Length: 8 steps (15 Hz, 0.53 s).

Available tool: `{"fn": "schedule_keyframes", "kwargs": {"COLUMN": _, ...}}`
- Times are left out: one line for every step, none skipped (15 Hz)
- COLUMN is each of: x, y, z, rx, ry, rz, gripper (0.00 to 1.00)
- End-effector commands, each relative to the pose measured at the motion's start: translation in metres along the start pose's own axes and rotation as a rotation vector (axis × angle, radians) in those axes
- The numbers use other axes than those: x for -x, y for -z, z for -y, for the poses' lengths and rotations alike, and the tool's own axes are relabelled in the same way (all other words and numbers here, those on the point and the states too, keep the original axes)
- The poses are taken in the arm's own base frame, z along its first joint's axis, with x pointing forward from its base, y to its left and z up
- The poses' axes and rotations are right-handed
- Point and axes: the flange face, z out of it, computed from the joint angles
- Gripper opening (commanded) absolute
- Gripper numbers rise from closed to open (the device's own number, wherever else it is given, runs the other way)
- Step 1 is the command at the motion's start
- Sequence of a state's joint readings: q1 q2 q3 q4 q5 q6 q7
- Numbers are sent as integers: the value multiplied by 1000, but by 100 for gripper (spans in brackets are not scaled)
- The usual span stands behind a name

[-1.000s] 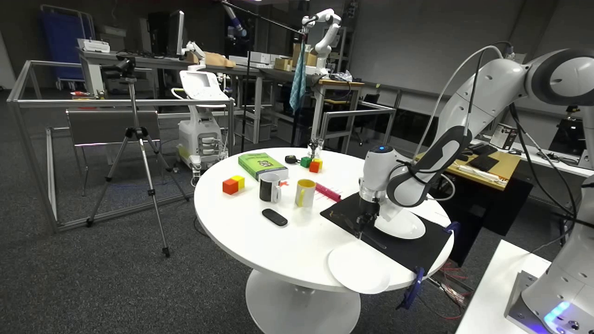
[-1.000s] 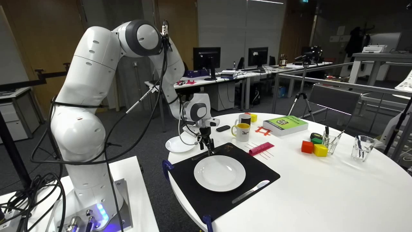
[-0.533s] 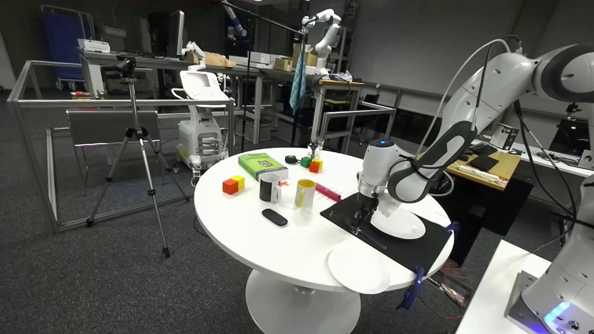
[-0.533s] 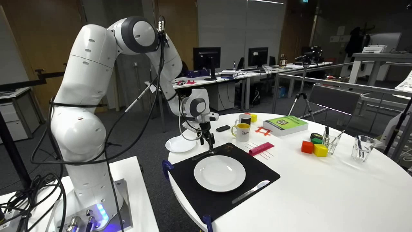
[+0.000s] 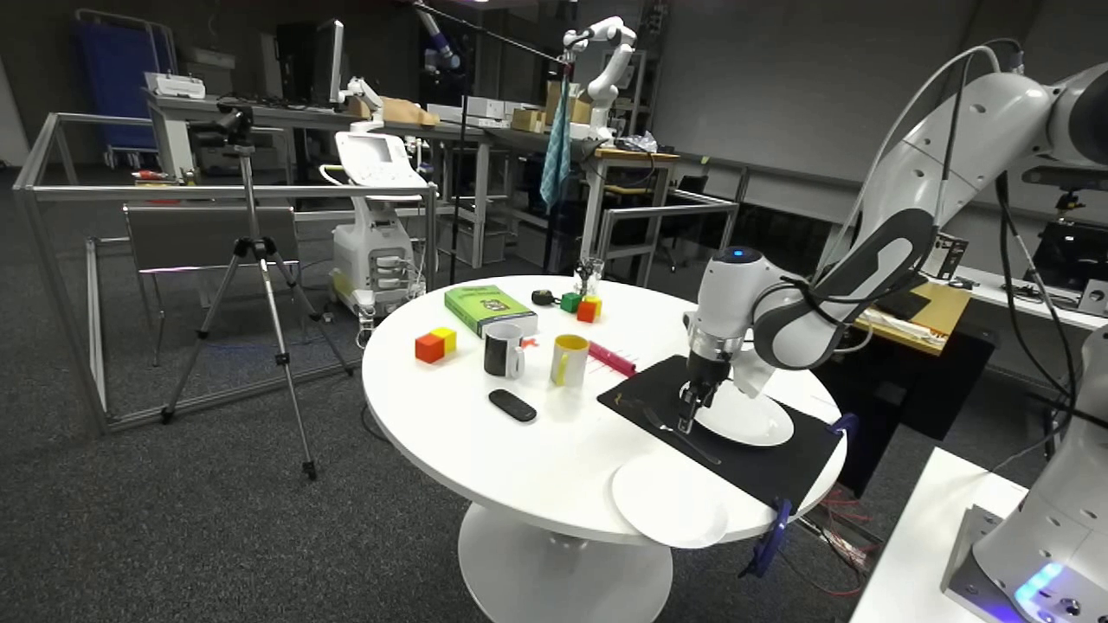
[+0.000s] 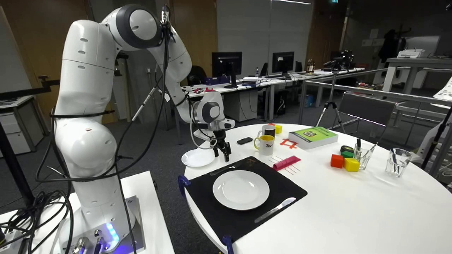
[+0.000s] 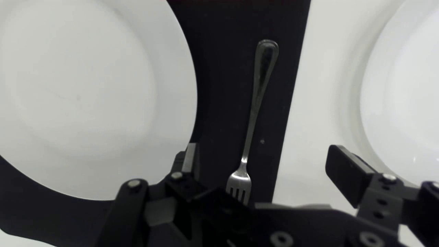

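Clamps (image 6: 180, 181), both blue, bite the edge of the desk (image 6: 353, 211) in an exterior view; we take it they keep the black mat (image 6: 203, 190) from sliding. The side plate (image 6: 197, 158) comes next, resting on the desk itself, off the mat (where bread would go, we'd guess). Then we reach the hand (image 7: 262, 159), its fingers spread wide and holding nothing. In the wrist view the fork (image 7: 256, 104) shows beneath, in the gap between those fingers; it lies flat on the mat, beside the plate (image 6: 241, 190) but apart from it, tines toward the hand's base. The hand hangs a little way above it. Beyond the mat, the remote (image 6: 244, 140) and two mugs (image 6: 267, 145) seem parked to leave the setting room. The knife (image 6: 275, 210) lies on the opposite side of the plate from the fork, so to us the pair frames it as for a diner seated at the clamped edge. Farther right we find the pink roll (image 6: 286, 163) and the book (image 6: 312, 137), then a red block (image 6: 337, 161) and a yellow block (image 6: 351, 164) bunched near a glass (image 6: 365, 160), which seems to be there to keep some slim sticks (image 6: 358, 143) upright.
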<state>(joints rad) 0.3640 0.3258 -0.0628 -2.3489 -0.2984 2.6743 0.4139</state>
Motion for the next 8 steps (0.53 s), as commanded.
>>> {"fn": "schedule_keyframes", "kwargs": {"x": 43, "y": 22, "z": -25, "rx": 41, "ry": 46, "rz": 5, "gripper": 100}}
{"fn": "schedule_keyframes", "kwargs": {"x": 50, "y": 24, "z": -32, "rx": 48, "ry": 52, "rz": 4, "gripper": 100}}
{"fn": "schedule_keyframes", "kwargs": {"x": 57, "y": 25, "z": -38, "rx": 62, "ry": 59, "rz": 3, "gripper": 100}}
{"fn": "schedule_keyframes", "kwargs": {"x": 63, "y": 26, "z": -44, "rx": 76, "ry": 71, "rz": 2, "gripper": 100}}
{"fn": "schedule_keyframes", "kwargs": {"x": 68, "y": 27, "z": -52, "rx": 85, "ry": 74, "rz": -3, "gripper": 100}}
{"fn": "schedule_keyframes", "kwargs": {"x": 72, "y": 28, "z": -60, "rx": 88, "ry": 69, "rz": -8, "gripper": 100}}
{"fn": "schedule_keyframes", "kwargs": {"x": 74, "y": 28, "z": -67, "rx": 89, "ry": 62, "rz": -9, "gripper": 100}}
{"fn": "schedule_keyframes", "kwargs": {"x": 75, "y": 29, "z": -74, "rx": 84, "ry": 58, "rz": -9, "gripper": 100}}
